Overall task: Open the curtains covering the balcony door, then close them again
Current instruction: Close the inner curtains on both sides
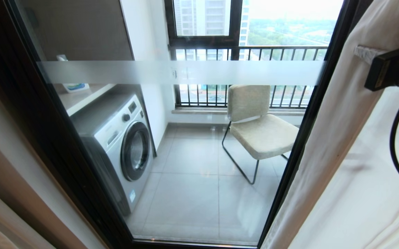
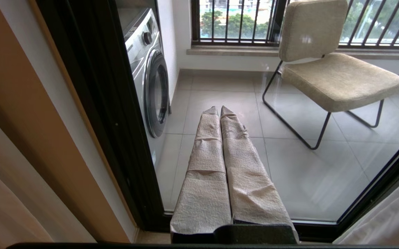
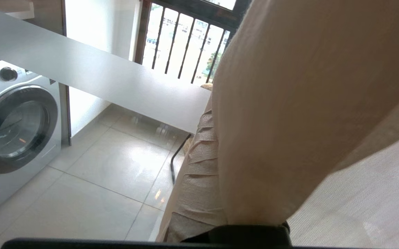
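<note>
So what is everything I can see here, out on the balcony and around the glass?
balcony door: one glass panel, dark frame, frosted band across it, fills the middle.
curtains: cream drape with white sheer behind it, bunched at the right edge of the door.
washing machine: one, white and grey, left side of the balcony.
chair: one, beige cushions on a thin black frame, right side of the balcony.
railing: black bars across the far window.
floor tiles: pale grey.
left pincer: fabric-wrapped, shut, low before the glass.
right pincer: fabric-wrapped, shut, pressed against the cream drape.
</note>
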